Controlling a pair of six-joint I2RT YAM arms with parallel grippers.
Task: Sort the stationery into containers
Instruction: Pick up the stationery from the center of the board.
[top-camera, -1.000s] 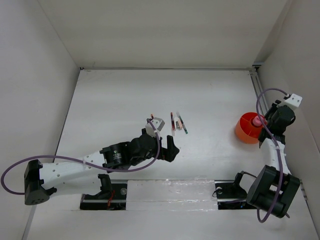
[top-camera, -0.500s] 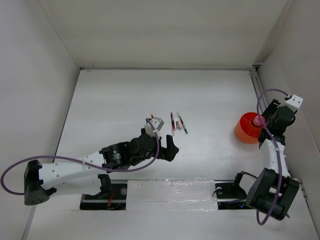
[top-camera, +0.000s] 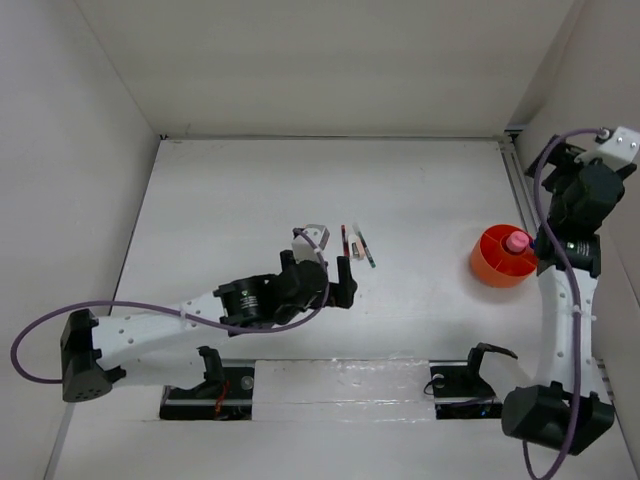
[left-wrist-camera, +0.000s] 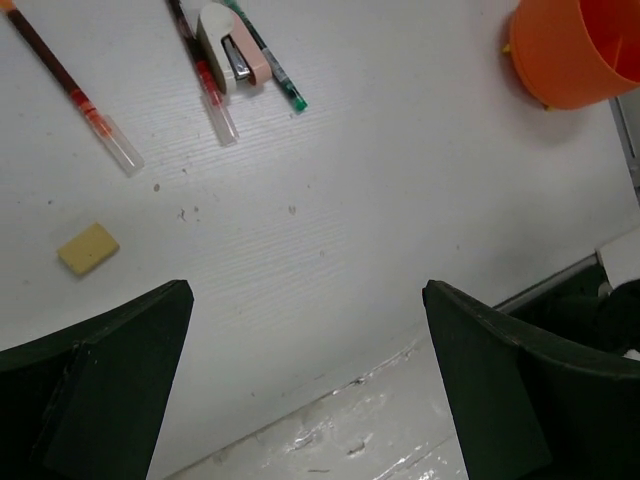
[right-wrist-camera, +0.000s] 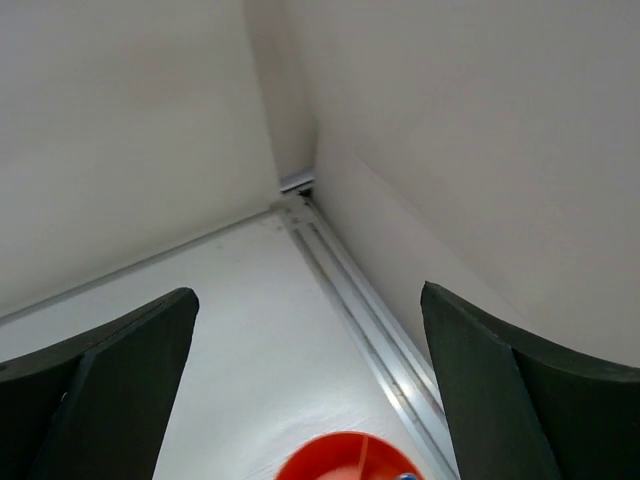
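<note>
The orange tub stands at the right of the table, with the pink-capped cylinder upright inside it. My right gripper hangs open well above the tub, holding nothing. Mid-table lie a red pen and a green pen. My left gripper is open just short of them. The left wrist view shows two red pens, the green pen, a small beige and pink stapler-like item and the tan eraser ahead of the open gripper.
White walls close in the table at the back and on both sides. An aluminium rail runs along the right wall, also seen below the right gripper. Both arm bases sit on black plates either side of the shiny strip at the near edge.
My right gripper has opened, let go of the pink-capped cylinder in the tub and risen away toward the back right. The left arm has reached a little forward toward the pens.
</note>
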